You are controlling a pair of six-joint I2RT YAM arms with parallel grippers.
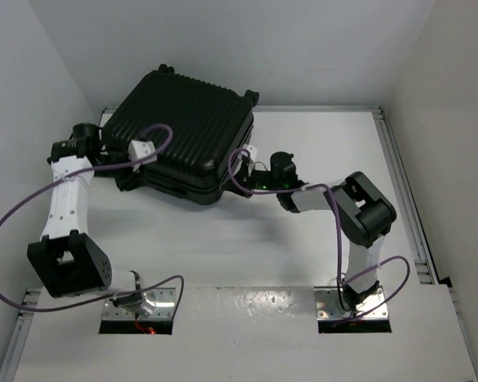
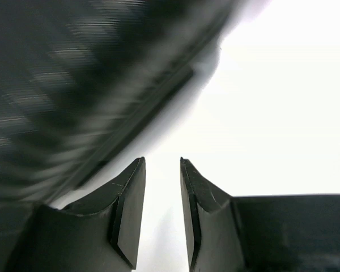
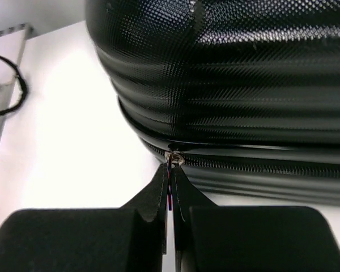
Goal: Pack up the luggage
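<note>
Top external view, showing black ribbed luggage lying closed on white table, toward 11 o'clock of the frame. Flanked at its 8 o'clock edge by left gripper, fingers slightly spread with nothing between them, just beside the shell. Met at its 4 o'clock corner by right gripper, fingers pressed together, pinching small metal zipper pull on the shell seam.

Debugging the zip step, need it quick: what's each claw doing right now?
Left claw: open, holding nothing, beside the luggage.
Right claw: closed, pinching the zipper pull on the luggage's seam.
</note>
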